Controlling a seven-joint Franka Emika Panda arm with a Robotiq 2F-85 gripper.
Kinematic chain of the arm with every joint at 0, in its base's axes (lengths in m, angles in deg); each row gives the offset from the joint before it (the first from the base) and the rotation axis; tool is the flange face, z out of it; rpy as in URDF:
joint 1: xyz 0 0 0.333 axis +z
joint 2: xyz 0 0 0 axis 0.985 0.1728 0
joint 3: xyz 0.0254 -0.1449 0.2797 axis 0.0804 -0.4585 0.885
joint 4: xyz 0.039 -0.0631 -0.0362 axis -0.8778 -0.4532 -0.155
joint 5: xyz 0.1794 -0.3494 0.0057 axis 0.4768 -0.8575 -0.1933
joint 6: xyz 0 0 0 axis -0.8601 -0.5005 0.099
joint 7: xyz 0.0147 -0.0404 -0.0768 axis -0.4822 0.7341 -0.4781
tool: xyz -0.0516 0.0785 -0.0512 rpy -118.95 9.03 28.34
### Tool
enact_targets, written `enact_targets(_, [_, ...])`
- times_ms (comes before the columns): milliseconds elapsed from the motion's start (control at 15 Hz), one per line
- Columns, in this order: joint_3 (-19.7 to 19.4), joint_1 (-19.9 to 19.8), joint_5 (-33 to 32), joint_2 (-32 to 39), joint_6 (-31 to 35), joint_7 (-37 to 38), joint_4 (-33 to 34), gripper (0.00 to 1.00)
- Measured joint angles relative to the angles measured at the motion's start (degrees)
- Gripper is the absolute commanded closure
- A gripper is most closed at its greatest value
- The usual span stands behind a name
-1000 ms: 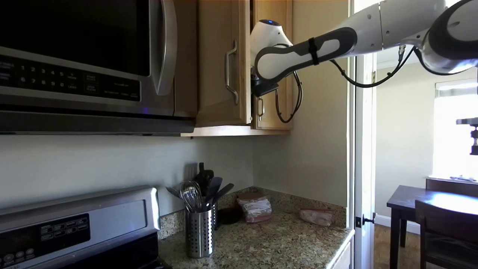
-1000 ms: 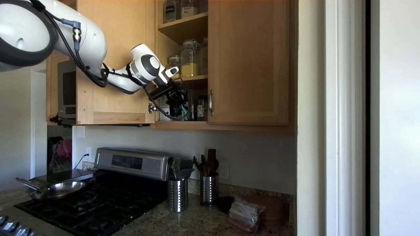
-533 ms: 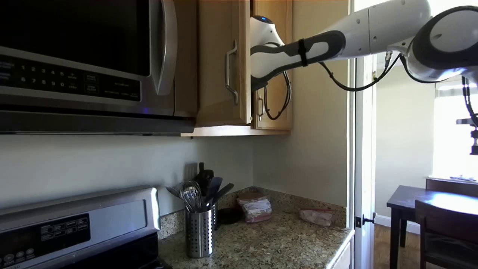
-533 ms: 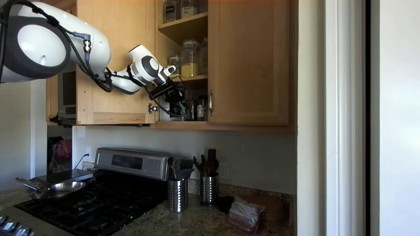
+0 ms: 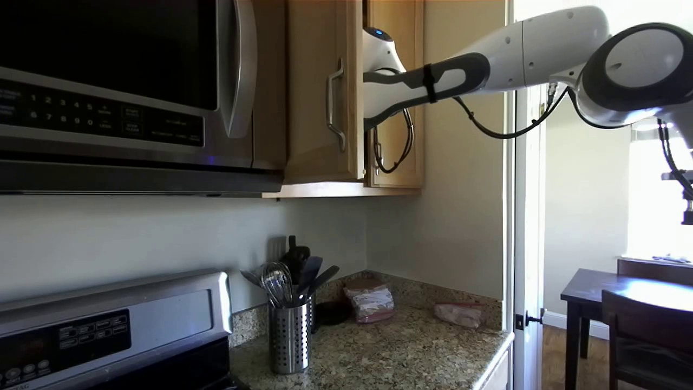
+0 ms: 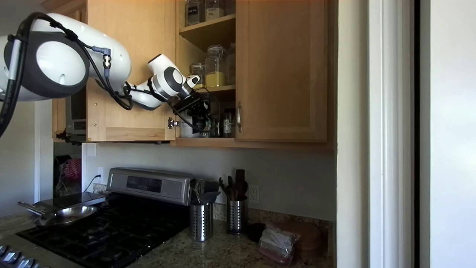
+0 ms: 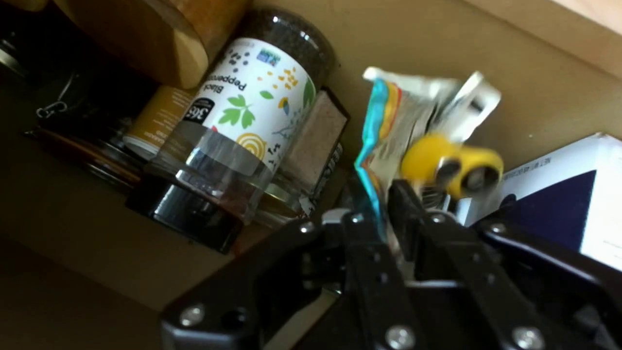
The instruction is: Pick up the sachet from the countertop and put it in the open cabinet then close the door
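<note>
The cabinet (image 6: 204, 142) stands open, with jars on its shelves. Its door (image 5: 315, 108) is swung out, and its inner side shows in an exterior view (image 6: 128, 56). My gripper (image 7: 381, 194) is inside the lower compartment. Its fingers are nearly together on the sachet (image 7: 413, 102), a crinkled silver packet with a turquoise and yellow edge. The sachet sticks out past the fingertips over the cabinet floor. In an exterior view the gripper (image 6: 200, 121) is small and dark, and the sachet is hard to make out. The door hides the gripper in the opposite exterior view. The countertop (image 5: 390, 352) is below.
A pepper jar (image 7: 252, 112) lies left of the sachet. A yellow two-ended thing (image 7: 452, 165) overlaps the sachet. A dark blue and white box (image 7: 559, 199) is on the right. Utensil cups (image 6: 201, 223) and a packet (image 6: 277, 242) are below. The closed cabinet door (image 6: 282, 74) borders the opening.
The arm has moved farther in behind the open door. In an exterior view the forearm shifted right and slightly down. The turquoise glint at the gripper no longer shows clearly there.
</note>
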Motion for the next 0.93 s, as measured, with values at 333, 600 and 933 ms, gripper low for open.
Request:
enact_targets(333, [0.0,0.0,0.0,0.0,-0.7,0.0,0.5,0.17])
enact_targets(600, [-0.1,0.0,-0.1,0.0,-2.6,0.1,0.9,0.0])
enact_targets(933, [-0.1,0.6,-0.2,-0.3,-10.8,2.2,1.7,0.0])
